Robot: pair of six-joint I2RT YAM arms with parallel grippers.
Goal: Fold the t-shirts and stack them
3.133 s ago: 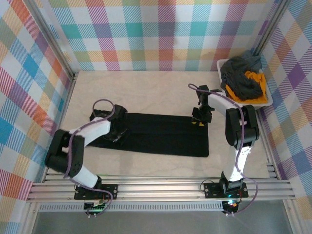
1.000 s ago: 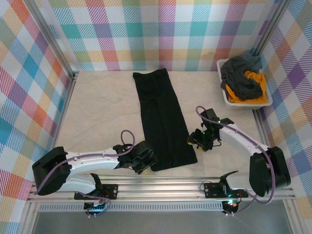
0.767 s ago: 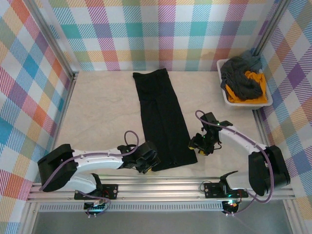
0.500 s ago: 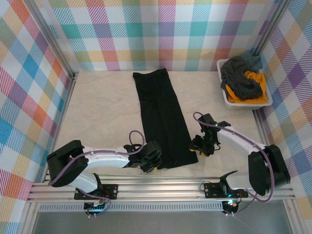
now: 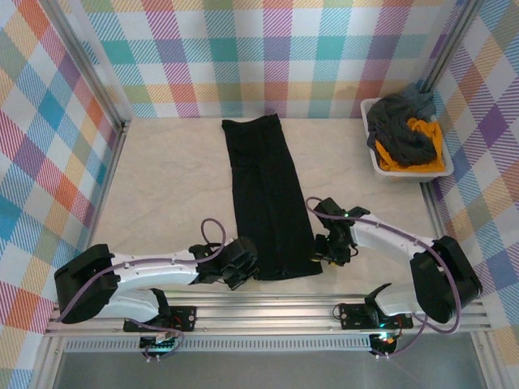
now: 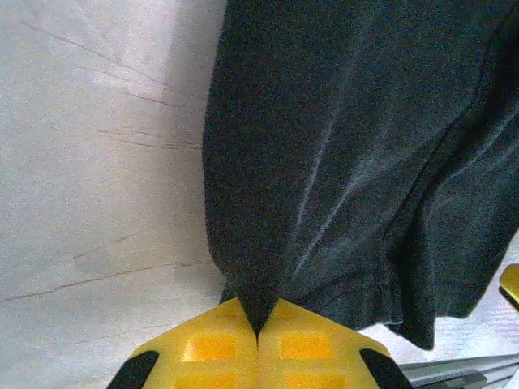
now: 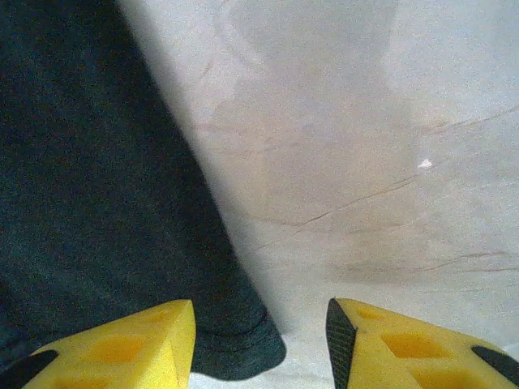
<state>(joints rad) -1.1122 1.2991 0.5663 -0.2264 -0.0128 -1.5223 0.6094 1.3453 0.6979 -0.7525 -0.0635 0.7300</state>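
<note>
Black t-shirt (image 5: 266,190) comes first from my seat: it lies flat on the table (image 5: 162,178) as a long narrow strip, its near hem close to the arm bases and its far end up against the back wall. I take the sleeves and sides as already folded in lengthwise, since the strip is straight-edged and slim.

At the near hem, the left gripper (image 5: 246,271) sits on the left corner. In the left wrist view its yellow pads (image 6: 219,348) are pressed together with a pinch of the dark cloth (image 6: 340,146) caught between them, so I count that corner as gripped. The right gripper (image 5: 321,253) is at the right corner. In the right wrist view its jaws stand apart, one finger (image 7: 122,340) over the fabric (image 7: 81,162) and the other over bare table, with the hem corner between them and nothing clamped yet.

My judgement is that the next step is the crosswise fold: close the right side, then carry the near hem toward the far end. That fold is not begun.

Farther back on the right, the white tub (image 5: 405,173) holds a crumpled dark grey shirt (image 5: 401,134) lying on an orange-yellow shirt (image 5: 423,160). Both are unfolded, and I see no stack anywhere, so I put the job well short of halfway.
</note>
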